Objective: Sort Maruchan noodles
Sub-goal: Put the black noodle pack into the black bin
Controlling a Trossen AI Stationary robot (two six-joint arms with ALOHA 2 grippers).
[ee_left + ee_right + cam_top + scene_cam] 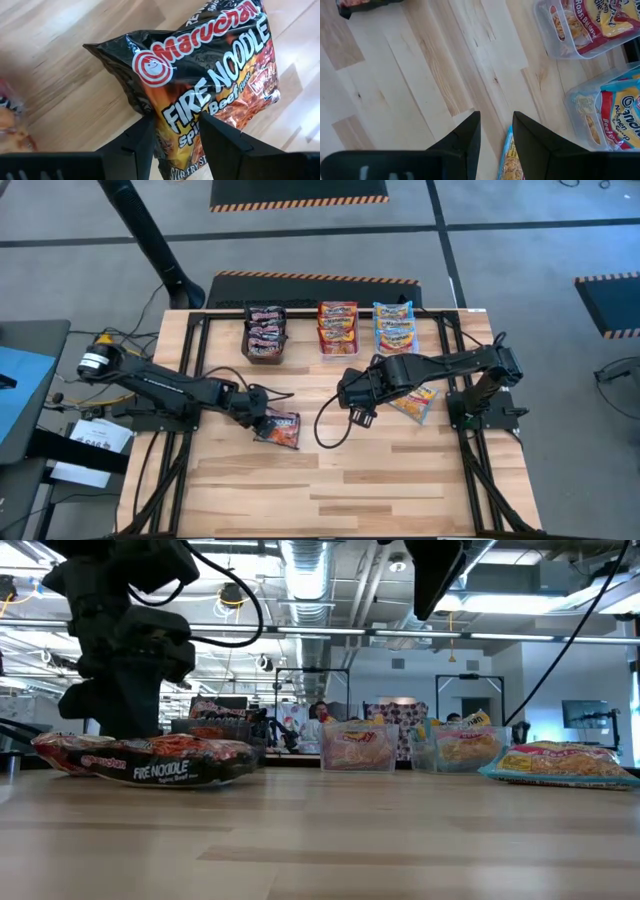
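Observation:
A black Fire Noodle packet [279,429] lies left of the table's middle. In the low view this black packet [170,761] rests flat on the wood. My left gripper [261,414] stands at its left end and is part open around it. A light blue-yellow packet [417,403] lies flat on the right side, partly under my right arm. My right gripper [356,408] hangs above bare wood to the left of that packet, part open and holding nothing. In the right wrist view, a strip of the blue-yellow packet [507,157] shows below the fingers. My left gripper [177,120] has the black packet between its two part-open fingers at the end edge beside the word FIRE [172,117]. The fingers [142,137] slant down from the table's left. The rest of the packet stretches away from them and lies on the table.
Three clear bins stand in a row at the far edge. One holds dark packets [265,334], one red-orange packets [338,327] and one blue-yellow packets [395,327]. Black frame rails run along both sides of the table. Bare wood [340,480] fills the near half.

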